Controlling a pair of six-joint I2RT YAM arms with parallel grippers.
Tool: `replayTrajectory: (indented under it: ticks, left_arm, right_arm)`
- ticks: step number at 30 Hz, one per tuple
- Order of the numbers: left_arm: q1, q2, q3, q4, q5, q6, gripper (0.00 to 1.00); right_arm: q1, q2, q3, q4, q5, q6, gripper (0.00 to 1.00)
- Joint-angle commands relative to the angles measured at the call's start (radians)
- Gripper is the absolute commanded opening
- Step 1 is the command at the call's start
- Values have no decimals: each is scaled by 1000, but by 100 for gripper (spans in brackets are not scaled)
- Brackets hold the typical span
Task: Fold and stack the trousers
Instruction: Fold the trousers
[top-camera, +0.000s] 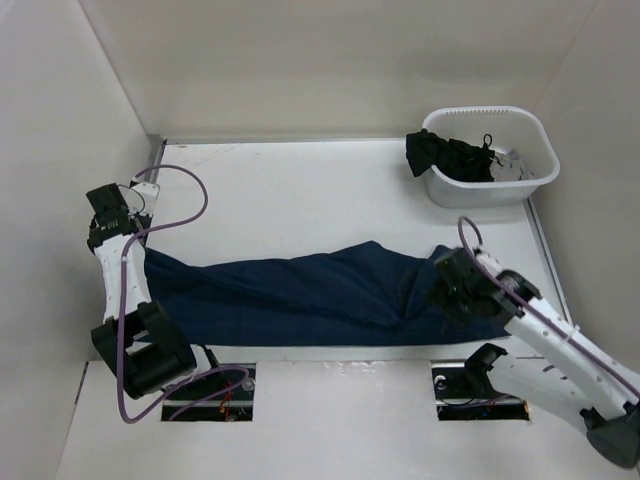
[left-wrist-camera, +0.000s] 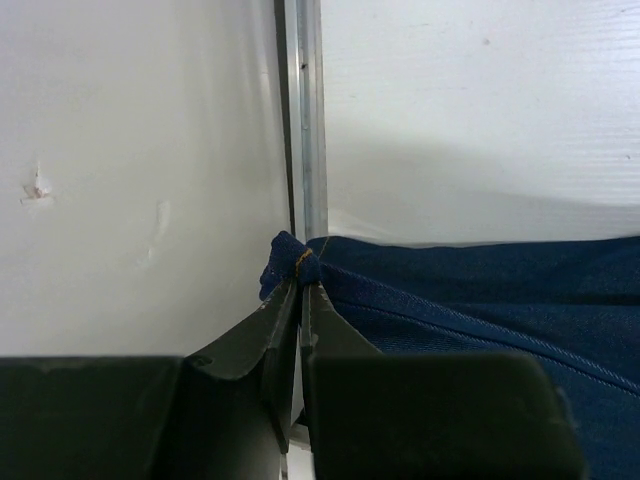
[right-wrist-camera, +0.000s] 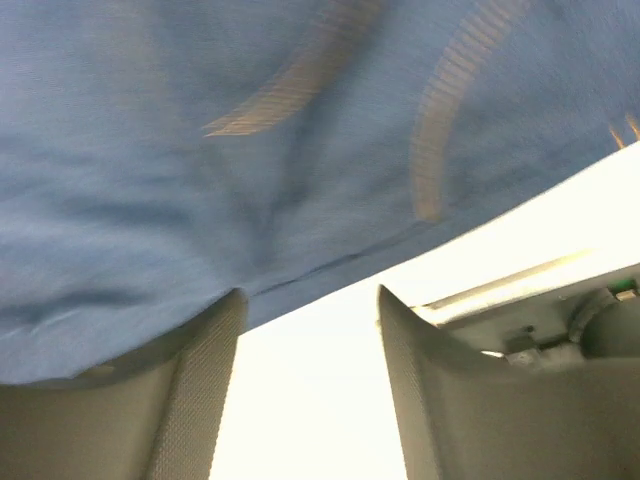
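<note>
The dark navy jeans (top-camera: 300, 295) lie stretched left to right across the near half of the white table. My left gripper (left-wrist-camera: 299, 287) is shut on a hem corner of the jeans (left-wrist-camera: 292, 262) at their left end, close to the left wall; in the top view the left gripper (top-camera: 120, 225) sits above that end. My right gripper (right-wrist-camera: 305, 300) is open, its fingertips at the near edge of the blue denim (right-wrist-camera: 250, 130), with nothing between the fingers. In the top view the right gripper (top-camera: 455, 290) is over the jeans' right end.
A white basket (top-camera: 535, 155) at the back right holds black garments with white bits (top-camera: 460, 158). A metal strip (left-wrist-camera: 308, 110) runs along the left wall. Two openings (top-camera: 210, 385) lie in the near table edge by the arm bases.
</note>
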Motion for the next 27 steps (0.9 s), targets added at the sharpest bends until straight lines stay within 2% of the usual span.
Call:
replayTrajectory:
  ticks: [1, 2, 4, 7, 10, 14, 19, 20, 25, 27]
  left_arm:
    - [-16, -24, 26, 10, 23, 4, 1]
    - [-21, -24, 21, 12, 23, 4, 1]
    - [-31, -32, 4, 19, 23, 3, 1]
    - [-48, -38, -16, 21, 23, -3, 1]
    - [-57, -37, -26, 29, 23, -9, 1]
    - [-76, -43, -28, 36, 23, -20, 1]
    - [-79, -55, -48, 61, 14, -22, 1]
    - [-79, -58, -51, 65, 11, -17, 1]
    - [-79, -58, -40, 67, -9, -3, 1]
    - [-74, -55, -34, 72, -12, -3, 1]
  right_arm:
    - [60, 159, 244, -5, 151, -202, 65]
    - [69, 208, 285, -28, 183, -217, 75]
    - [58, 233, 296, -23, 235, -188, 100]
    - [-72, 273, 278, 96, 237, -226, 100]
    - [-179, 426, 347, 211, 240, -359, 100]
    - [-199, 636, 439, 257, 243, -490, 100]
    - [-210, 744, 409, 264, 169, -516, 100]
    - [-224, 743, 386, 264, 162, -511, 94]
    - [-340, 675, 309, 261, 68, -494, 45]
    - [-377, 666, 284, 261, 38, -496, 31]
